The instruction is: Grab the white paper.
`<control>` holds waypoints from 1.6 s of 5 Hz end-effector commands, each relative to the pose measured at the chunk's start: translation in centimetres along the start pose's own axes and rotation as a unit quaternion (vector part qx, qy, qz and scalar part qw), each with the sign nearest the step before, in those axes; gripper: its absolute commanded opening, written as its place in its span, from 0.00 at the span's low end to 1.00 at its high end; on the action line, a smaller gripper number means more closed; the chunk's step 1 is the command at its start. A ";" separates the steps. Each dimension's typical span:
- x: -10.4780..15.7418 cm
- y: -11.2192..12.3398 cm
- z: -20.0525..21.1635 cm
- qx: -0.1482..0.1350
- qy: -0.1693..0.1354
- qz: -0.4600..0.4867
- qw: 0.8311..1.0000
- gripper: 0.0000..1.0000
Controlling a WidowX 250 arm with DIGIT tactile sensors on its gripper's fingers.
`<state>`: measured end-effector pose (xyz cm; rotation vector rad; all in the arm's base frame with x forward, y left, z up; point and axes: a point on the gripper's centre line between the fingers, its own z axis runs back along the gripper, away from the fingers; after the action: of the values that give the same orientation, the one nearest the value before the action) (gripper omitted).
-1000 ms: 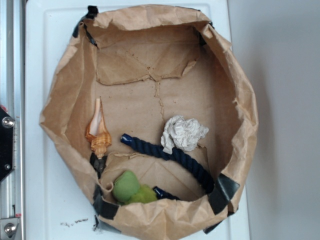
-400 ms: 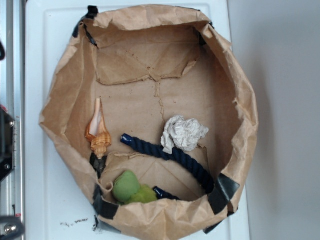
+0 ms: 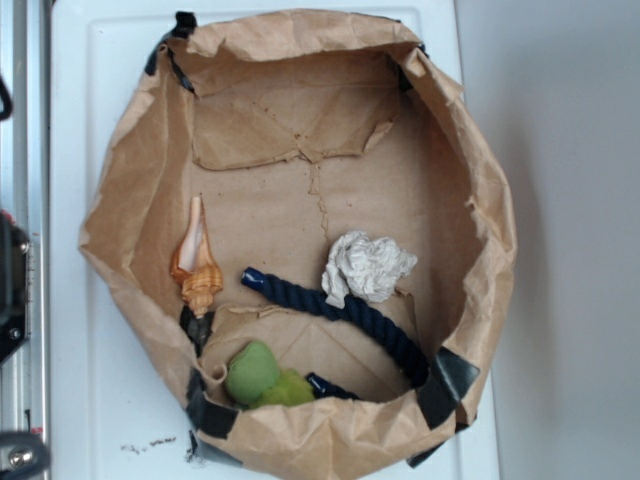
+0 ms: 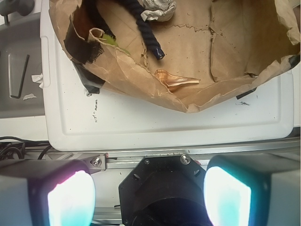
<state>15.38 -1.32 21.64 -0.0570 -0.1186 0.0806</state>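
From the exterior view, going left to right inside the one brown paper bag (image 3: 470, 180): one orange spiral shell (image 3: 196, 266) standing near the left wall, then two green balls (image 3: 252, 372) pressed together low at the front fold, then one dark blue rope (image 3: 340, 312) running diagonally across the floor toward the bag's lower right. The white paper (image 3: 366, 266) — a single crumpled wad — sits right of centre on the bag floor, touching the upper side of the rope and well apart from the shell. The bag rests on one white tray (image 3: 75, 150), with black tape patches at its corners.

From my wrist view, my claw (image 4: 149, 197) is spread wide and empty, both fingers (image 4: 70, 197) low in the picture over the metal rail, outside the bag. The wad shows only at the top edge — partly cut off. One black hex key (image 4: 19, 75) lies on the grey counter (image 4: 19, 42) at the far left.
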 end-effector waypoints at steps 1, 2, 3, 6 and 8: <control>7.2 1.2 -3.8 -0.021 -0.107 0.141 0.984 1.00; 9.2 2.5 -5.2 -0.065 -0.141 0.193 0.969 1.00; 11.3 3.9 -6.6 -0.073 -0.143 0.223 0.962 1.00; 12.5 4.6 -7.5 -0.074 -0.158 0.256 0.951 1.00; 12.8 4.1 -7.5 -0.115 -0.191 0.244 0.944 1.00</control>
<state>28.26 2.27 13.40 -0.3045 -0.4221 0.5667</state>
